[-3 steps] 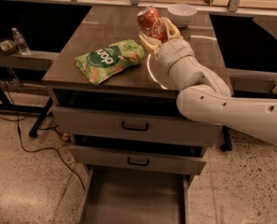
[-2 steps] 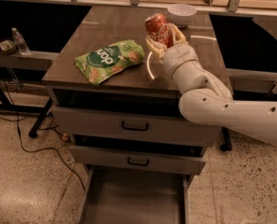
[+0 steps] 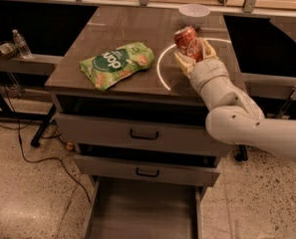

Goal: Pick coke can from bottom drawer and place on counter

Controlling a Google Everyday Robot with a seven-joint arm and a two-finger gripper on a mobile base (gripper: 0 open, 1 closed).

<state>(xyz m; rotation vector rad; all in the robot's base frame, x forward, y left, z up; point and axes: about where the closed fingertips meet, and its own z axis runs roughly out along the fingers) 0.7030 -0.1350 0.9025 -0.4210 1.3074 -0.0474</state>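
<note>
The red coke can is tilted in my gripper, which is shut on it above the right side of the counter, inside the curved white light reflection. The can's base looks just above the surface; I cannot tell if it touches. My white arm comes in from the lower right. The bottom drawer stands pulled open at the front, its grey floor bare.
A green snack bag lies on the counter's left half. A white bowl stands at the back right of the counter. The two upper drawers with black handles are slightly ajar. A water bottle is at far left.
My gripper has carried the can farther right and lower over the counter, away from the snack bag. The bag and drawers have not moved.
</note>
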